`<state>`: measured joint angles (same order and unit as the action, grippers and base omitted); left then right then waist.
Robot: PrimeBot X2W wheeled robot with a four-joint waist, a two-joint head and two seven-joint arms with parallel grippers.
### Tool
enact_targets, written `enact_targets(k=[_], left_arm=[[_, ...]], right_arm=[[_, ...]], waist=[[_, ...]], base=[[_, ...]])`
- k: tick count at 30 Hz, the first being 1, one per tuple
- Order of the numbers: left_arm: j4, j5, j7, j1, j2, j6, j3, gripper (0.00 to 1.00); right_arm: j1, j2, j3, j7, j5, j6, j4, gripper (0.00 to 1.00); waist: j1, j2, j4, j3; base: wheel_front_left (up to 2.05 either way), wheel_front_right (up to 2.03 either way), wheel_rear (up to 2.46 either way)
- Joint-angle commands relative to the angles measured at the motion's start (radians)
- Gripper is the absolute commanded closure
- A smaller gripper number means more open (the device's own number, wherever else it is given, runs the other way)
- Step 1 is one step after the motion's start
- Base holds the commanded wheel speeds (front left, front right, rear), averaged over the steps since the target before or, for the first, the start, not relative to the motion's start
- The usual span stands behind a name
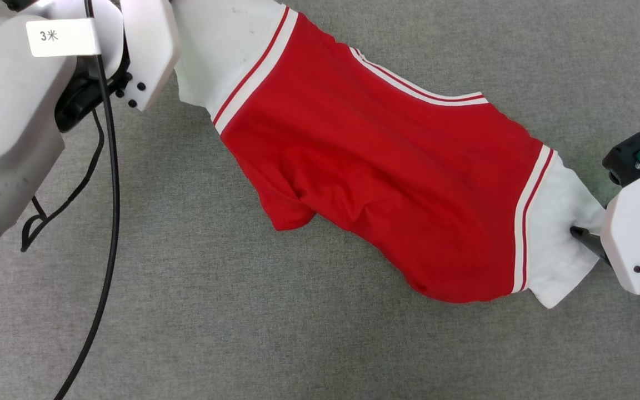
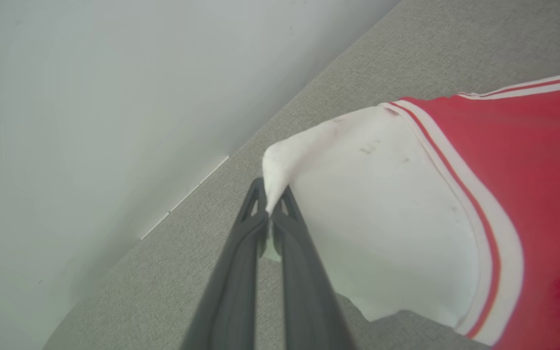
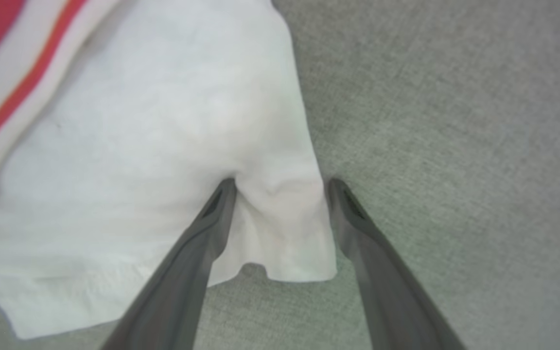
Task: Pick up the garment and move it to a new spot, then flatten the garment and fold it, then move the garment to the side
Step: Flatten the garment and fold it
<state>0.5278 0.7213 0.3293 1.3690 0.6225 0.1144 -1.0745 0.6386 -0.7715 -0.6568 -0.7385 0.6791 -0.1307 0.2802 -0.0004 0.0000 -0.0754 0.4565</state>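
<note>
Fingers (image 2: pixel 241 262) of the left gripper (image 2: pixel 269 194) are squeezed tight together on the very corner of one white sleeve (image 2: pixel 382 204), and the cloth is drawn up to a point where the two dark tips meet. Over on the other side, the right gripper (image 3: pixel 280 187) stands with its fingers (image 3: pixel 197 243) spread wide. The hem of the other white sleeve (image 3: pixel 139 146) lies between them, one finger pressing against the fabric and the other just beside the sleeve's edge, so nothing is clamped there.

From the head view the shirt (image 1: pixel 375 183) stretches slantwise across the gray surface (image 1: pixel 242 344), from the upper left beside the pale housing of the left arm (image 1: pixel 9 122) down to the right gripper at the right edge. Its red body is plain on the side facing up, with a few soft creases and one bunched fold along the lower left edge. Red and white striped trim (image 1: pixel 253 72) runs where each sleeve joins the body and along part of the top edge. A few small dark marks show on the sleeve held by the left gripper.

A black cable (image 1: pixel 111 166) hangs down past the left arm, which carries a small white label (image 1: pixel 61 37). Behind the left gripper a pale wall (image 2: pixel 90 97) meets the gray surface.
</note>
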Motion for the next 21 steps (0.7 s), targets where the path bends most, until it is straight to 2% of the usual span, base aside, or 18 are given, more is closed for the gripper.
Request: enact_targets(k=[1,3,4,5,6,11,21], left_arm=[[0.001,0.0,-0.006,0.013,0.002,-0.001,-0.002,1.0],[0.004,0.001,-0.009,0.011,0.002,0.0,-0.003,1.0],[0.005,0.001,-0.01,0.011,0.003,0.001,-0.004,1.0],[0.008,0.002,-0.011,0.009,0.004,0.001,-0.005,1.0],[0.01,0.003,-0.014,0.005,0.005,0.001,-0.007,1.0],[0.025,0.008,-0.034,-0.016,-0.002,0.004,-0.015,1.0],[0.01,-0.009,-0.151,-0.035,-0.015,0.004,-0.019,1.0]], right_arm=[[-0.054,0.066,-0.083,-0.001,0.018,0.0,0.052,0.0],[-0.046,0.072,-0.12,0.013,0.044,-0.001,0.073,0.0],[-0.039,0.073,-0.129,0.031,0.057,-0.001,0.079,0.14],[-0.028,0.074,-0.136,0.047,0.066,-0.001,0.086,0.85],[-0.015,0.073,-0.142,0.067,0.073,-0.001,0.093,1.0],[0.054,0.046,-0.13,0.198,0.087,0.0,0.116,1.0],[0.125,-0.011,-0.061,0.416,0.107,0.001,0.098,1.0]], waist=[[0.0004,0.0,0.001,0.002],[0.0004,0.0,0.0,0.003],[0.0004,0.0,-0.001,0.002],[0.0004,0.0,-0.003,0.0],[0.0004,0.0,-0.005,-0.004],[0.0004,0.0,-0.012,-0.039],[0.0004,0.0,-0.011,-0.161]], base=[[0.0,0.0,0.0],[0.0,0.0,0.0],[0.0,0.0,0.0],[0.0,0.0,0.0],[0.0,0.0,0.0],[0.0,0.0,0.0],[0.0,0.0,0.0]])
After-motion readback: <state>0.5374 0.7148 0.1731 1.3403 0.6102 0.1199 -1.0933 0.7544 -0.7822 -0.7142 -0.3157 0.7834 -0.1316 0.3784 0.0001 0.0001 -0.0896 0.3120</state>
